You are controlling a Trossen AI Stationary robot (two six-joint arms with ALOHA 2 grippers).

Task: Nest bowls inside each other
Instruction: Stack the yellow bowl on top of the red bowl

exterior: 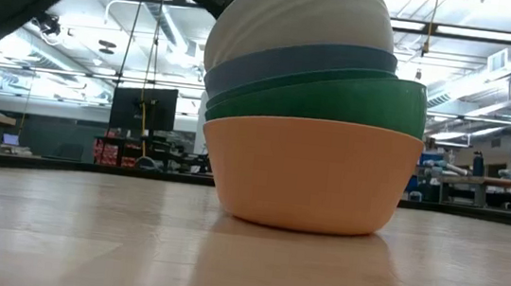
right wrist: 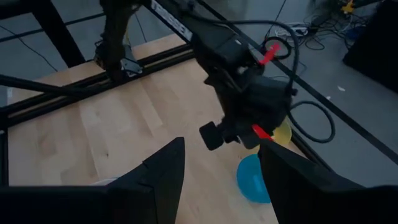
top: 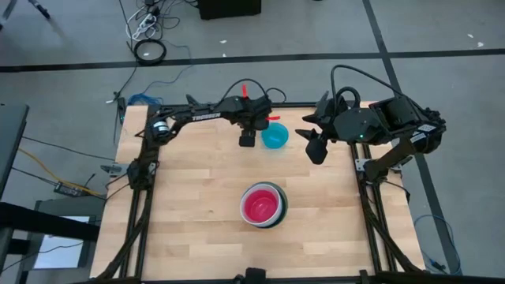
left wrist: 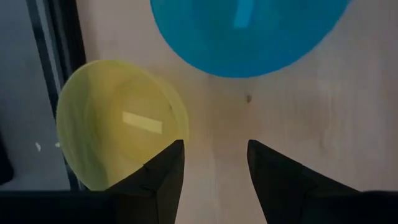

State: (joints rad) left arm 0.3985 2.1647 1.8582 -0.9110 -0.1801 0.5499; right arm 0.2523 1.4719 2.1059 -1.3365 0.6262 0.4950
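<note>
A cyan bowl (top: 274,138) stands near the table's far edge. A small yellow bowl (left wrist: 118,137) stands beside it, right at that edge. My left gripper (left wrist: 214,168) hovers open above the bare wood between the two and touches neither; it shows in the high view (top: 248,142) just left of the cyan bowl. Nearer the front stands a stack of bowls (top: 263,205): orange (exterior: 305,172) at the bottom, then green (exterior: 336,99), blue (exterior: 293,61) and white (exterior: 307,15), with a magenta one (top: 261,206) innermost. My right gripper (top: 316,146) waits open, raised, at the far right.
The table's far edge, with a black frame rail (left wrist: 59,68), runs right beside the yellow bowl. Bare wood (top: 189,197) lies left of the stack and toward the front. Cables (top: 150,47) lie on the floor beyond the table.
</note>
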